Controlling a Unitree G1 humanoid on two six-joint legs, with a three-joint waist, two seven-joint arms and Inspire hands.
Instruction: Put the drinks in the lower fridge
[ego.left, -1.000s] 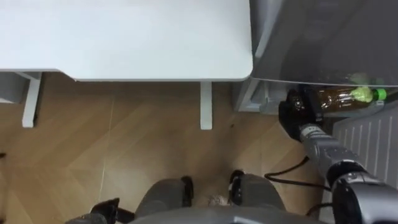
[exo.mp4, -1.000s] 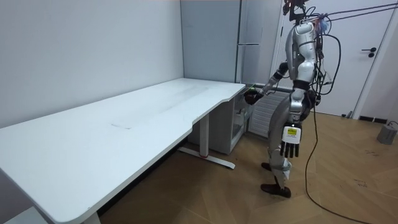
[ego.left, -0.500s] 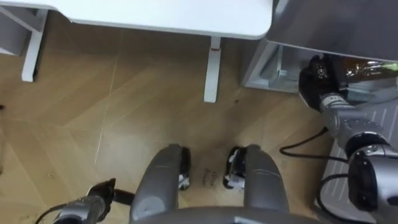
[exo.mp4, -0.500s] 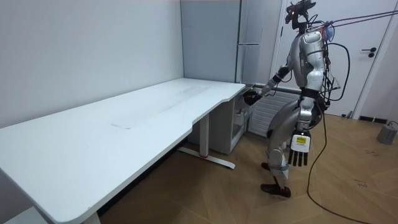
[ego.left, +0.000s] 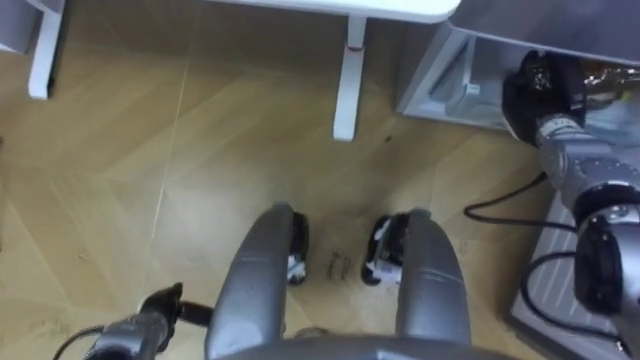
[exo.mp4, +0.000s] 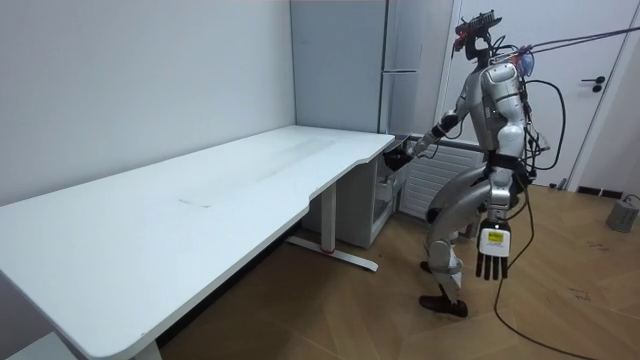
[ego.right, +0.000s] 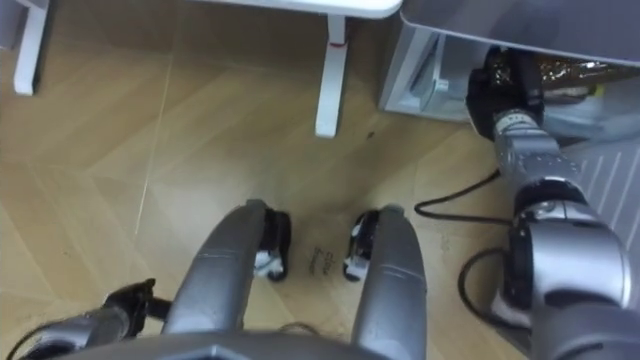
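The left hand (exo.mp4: 492, 262) hung slack and straight-fingered, well away from the work. At the grey lower fridge compartment (ego.left: 455, 85), the right hand (ego.left: 540, 88) seemed curled round the brown plastic drink bottle (ego.left: 610, 82), which lay sideways just beyond its palm. A snag on the compartment's edge could have twisted the bottle loose. The bottle's far end was cut off, and the shelf beyond it was hidden.

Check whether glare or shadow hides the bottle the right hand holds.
Left eye view: the fridge shades the bottle, which carries small glints yet reads clearly beside the right hand. Room view: even light, no glare, but the bottle cannot be made out there.
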